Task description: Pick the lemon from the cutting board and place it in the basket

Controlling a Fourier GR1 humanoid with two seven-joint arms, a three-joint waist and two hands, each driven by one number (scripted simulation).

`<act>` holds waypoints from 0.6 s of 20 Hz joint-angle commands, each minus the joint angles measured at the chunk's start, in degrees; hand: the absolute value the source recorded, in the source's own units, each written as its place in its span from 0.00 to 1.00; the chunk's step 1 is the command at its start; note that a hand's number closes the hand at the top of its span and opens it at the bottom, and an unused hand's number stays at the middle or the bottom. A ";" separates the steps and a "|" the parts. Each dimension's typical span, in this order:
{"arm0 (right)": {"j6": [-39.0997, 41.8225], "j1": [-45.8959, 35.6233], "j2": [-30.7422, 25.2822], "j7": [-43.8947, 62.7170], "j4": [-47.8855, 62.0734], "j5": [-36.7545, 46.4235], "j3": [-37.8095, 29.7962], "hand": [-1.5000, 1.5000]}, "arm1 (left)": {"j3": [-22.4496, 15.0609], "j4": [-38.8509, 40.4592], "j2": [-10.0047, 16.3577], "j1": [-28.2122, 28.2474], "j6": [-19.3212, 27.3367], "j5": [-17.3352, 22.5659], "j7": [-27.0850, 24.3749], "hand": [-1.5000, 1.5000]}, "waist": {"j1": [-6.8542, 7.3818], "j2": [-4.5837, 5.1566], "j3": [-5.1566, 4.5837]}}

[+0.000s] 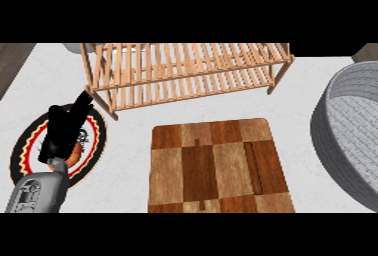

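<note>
The checkered wooden cutting board (pixel 214 167) lies in the middle of the counter, and nothing rests on its top. I see no lemon anywhere in the head view. The grey woven basket (pixel 341 140) stands at the right edge, partly cut off; the part of its inside that shows holds nothing. My left hand (pixel 63 132) is at the left, fingers straight and pointing away from me, open and holding nothing, above a round plate. My right hand does not show.
A wooden slatted rack (pixel 184 70) stands along the back, beyond the board. A round plate (pixel 21 152) with a black, red and yellow rim lies under my left hand. A pale object (pixel 74 48) peeks out behind the rack's left corner.
</note>
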 commanded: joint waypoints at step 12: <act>-0.91 16.71 -19.61 -26.16 17.09 -3.10 -17.00 1.00 | 0.24 -3.35 0.58 2.37 -0.96 0.12 0.25 0.50 | 0.78 0.12 0.12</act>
